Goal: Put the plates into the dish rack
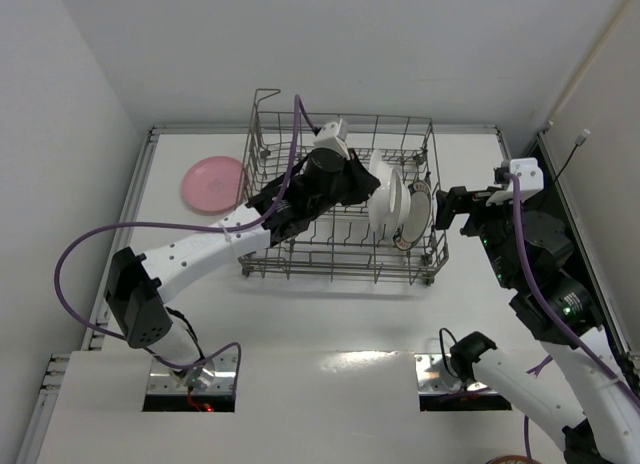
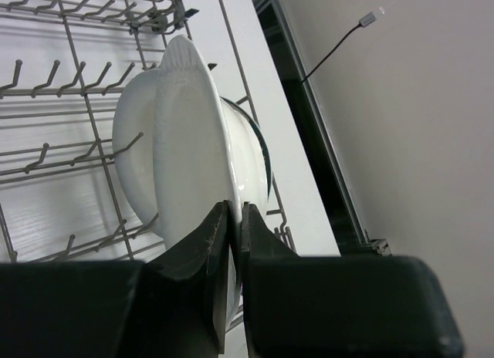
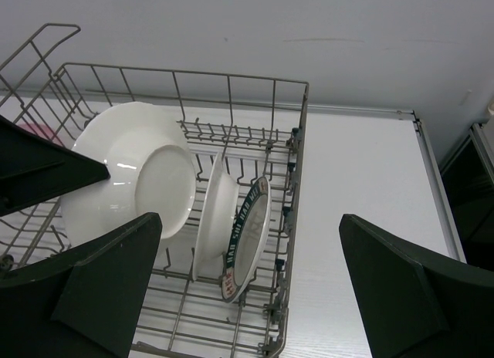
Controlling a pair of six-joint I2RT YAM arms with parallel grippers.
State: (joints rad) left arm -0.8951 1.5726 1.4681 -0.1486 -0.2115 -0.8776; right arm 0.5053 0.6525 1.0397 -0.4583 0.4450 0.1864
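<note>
The grey wire dish rack [image 1: 262, 134] stands mid-table. My left gripper [image 1: 370, 187] reaches into it, shut on the rim of a deep white plate [image 1: 385, 199]. In the left wrist view the fingers [image 2: 220, 234] pinch that plate's [image 2: 181, 134] edge as it stands upright among the tines. A second white plate [image 3: 216, 211] and a teal-rimmed plate [image 3: 248, 238] lean in slots at the rack's right end. The pink plate [image 1: 212, 183] lies flat on the table left of the rack. My right gripper [image 1: 441, 212] hangs open just outside the rack's right wall, holding nothing.
The rack's tall wire walls [image 3: 231, 80] and rows of tines [image 2: 77, 88] surround the left gripper. A purple cable [image 1: 90, 246] loops from the left arm. White walls close in the table at the left and back, and a dark gap [image 1: 560, 184] runs along the right.
</note>
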